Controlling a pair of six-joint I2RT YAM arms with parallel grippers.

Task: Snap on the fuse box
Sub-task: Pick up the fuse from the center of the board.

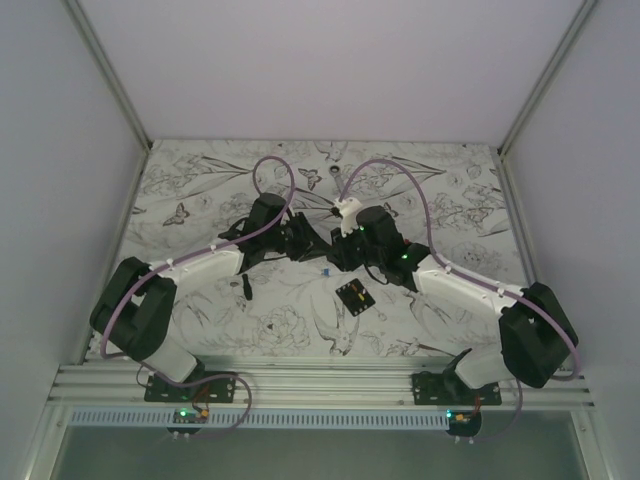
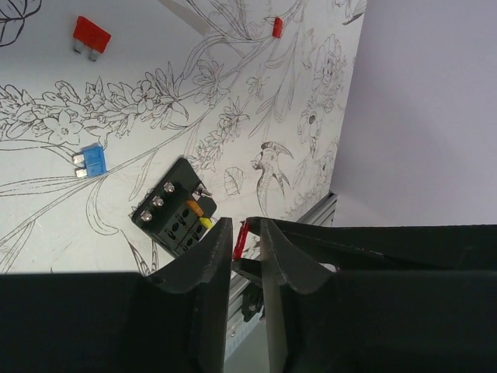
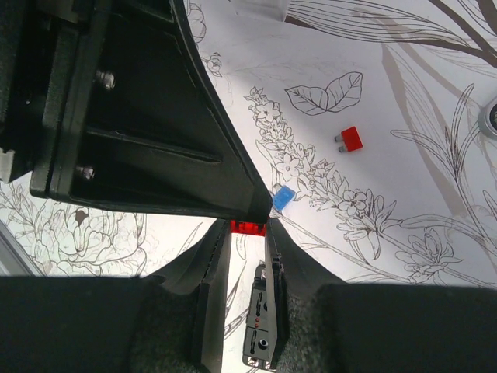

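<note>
From my station I see the fuse box (image 1: 352, 294) lying flat on the flower-printed table (image 1: 200, 190), on the near side of where the two arms meet and toward the right arm, clear of both grippers; in the left wrist view it sits at a slant, with silver screw heads along one edge and orange and yellow bits showing in its face; the right gripper (image 3: 248, 233) has its fingers drawn narrow, and a red fuse (image 3: 248, 226) spans the gap at their tips, so I read it as pinched there; the left gripper (image 2: 246, 227) is just as narrow, tip to tip with the right one, with the same red fuse edge-on in its gap against one finger, but I cannot tell whether it is truly clamping; a blue fuse (image 2: 93, 161) and a loose red fuse (image 2: 92, 35) lie on the table beyond, apart from each other.
</note>
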